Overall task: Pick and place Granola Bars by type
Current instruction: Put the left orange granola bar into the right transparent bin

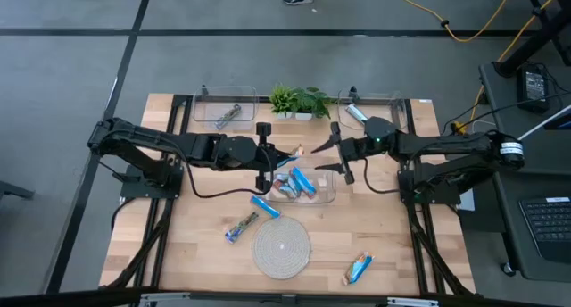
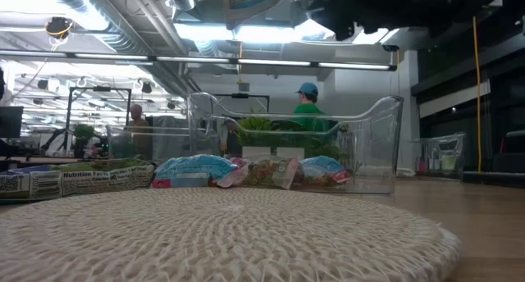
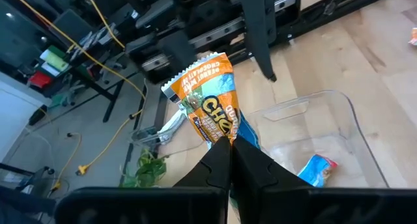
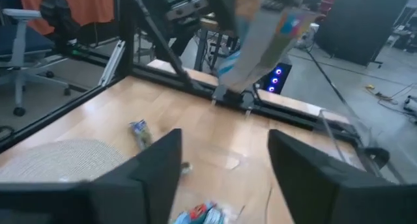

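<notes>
My left gripper [image 1: 272, 154] hangs over the far left part of the clear middle bin [image 1: 328, 196] and is shut on an orange-and-blue granola bar [image 3: 203, 97]. My right gripper [image 1: 336, 155] is open and faces it from the right, above the same bin; that bar [image 4: 260, 35] shows ahead of its fingers. Several blue bars [image 1: 297, 183] lie in the middle bin [image 2: 373, 143]. Three more rest flat on the table: a blue one [image 1: 264, 207], a blue-brown one [image 1: 241, 227] and a blue-orange one [image 1: 358, 269]. My left gripper pinches the orange-and-blue bar by one end [image 3: 220, 134] between its two fingers. The fingers come roughly level from the table's left. The bar sticks out past the fingertips toward the right gripper, lifted clear above the middle bin.
A round woven mat [image 1: 282, 247] lies near the front edge. At the far edge stand a left bin [image 1: 203, 111] with a silvery-brown bar [image 1: 228, 116], a right bin [image 1: 393, 106] with a blue bar [image 1: 356, 113], and a green plant [image 1: 299, 100] between them. People [image 2: 307, 102] stand beyond the table.
</notes>
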Robot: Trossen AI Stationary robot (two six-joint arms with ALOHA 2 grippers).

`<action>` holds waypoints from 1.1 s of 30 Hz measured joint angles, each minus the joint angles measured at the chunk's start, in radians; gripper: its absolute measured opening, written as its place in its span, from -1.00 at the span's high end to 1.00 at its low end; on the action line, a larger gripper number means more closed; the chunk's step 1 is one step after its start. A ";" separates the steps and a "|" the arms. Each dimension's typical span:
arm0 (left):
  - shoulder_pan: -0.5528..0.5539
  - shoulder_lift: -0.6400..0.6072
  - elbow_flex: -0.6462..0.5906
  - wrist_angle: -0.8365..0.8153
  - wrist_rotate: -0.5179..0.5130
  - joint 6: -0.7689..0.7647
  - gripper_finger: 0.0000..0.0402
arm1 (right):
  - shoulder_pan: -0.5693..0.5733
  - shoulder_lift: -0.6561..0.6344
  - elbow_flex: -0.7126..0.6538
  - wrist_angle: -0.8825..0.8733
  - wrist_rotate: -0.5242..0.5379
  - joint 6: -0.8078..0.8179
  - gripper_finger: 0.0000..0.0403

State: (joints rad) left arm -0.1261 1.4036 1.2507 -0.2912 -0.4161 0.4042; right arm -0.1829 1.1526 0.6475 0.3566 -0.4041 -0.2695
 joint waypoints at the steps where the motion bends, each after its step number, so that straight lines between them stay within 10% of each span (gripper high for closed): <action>1: 0.000 0.000 0.000 0.000 0.000 0.000 0.99 | 0.000 0.013 0.015 0.005 0.003 0.000 -0.18; 8: 0.000 0.000 0.000 0.004 0.023 0.000 0.99 | 0.000 0.079 0.084 0.060 0.002 0.000 -0.51; 21: 0.000 0.003 0.000 0.023 0.070 0.000 0.99 | 0.000 0.197 0.161 0.157 -0.003 0.004 -0.53; 33: 0.007 0.004 0.000 0.012 0.077 -0.015 1.00 | 0.000 0.254 0.209 0.150 -0.044 0.004 0.04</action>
State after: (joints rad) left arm -0.1191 1.4075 1.2507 -0.2797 -0.3389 0.3889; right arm -0.1825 1.4067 0.8566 0.5063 -0.4479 -0.2657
